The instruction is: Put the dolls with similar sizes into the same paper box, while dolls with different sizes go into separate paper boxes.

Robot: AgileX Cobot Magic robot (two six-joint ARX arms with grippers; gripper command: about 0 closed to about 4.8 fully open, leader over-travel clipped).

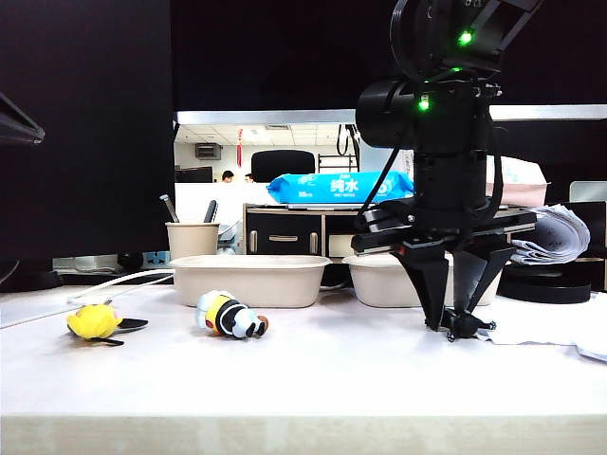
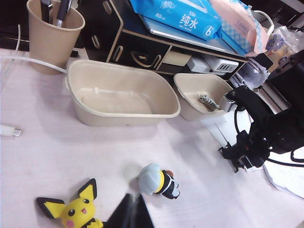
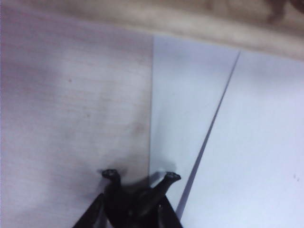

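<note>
Your right end effector (image 1: 462, 322) stands tip-down on the worktop (image 1: 313, 370), narrowed around the tiny black doll (image 3: 137, 199); you cannot yet tell if it grips. The right paper box (image 1: 379, 284) lies just behind. The left end effector (image 2: 129, 213), closed and empty, hovers near the yellow doll (image 2: 159, 181).

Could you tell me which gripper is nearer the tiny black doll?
Right. The right gripper is down around the tiny black doll; the left gripper hovers over the yellow doll.
</note>
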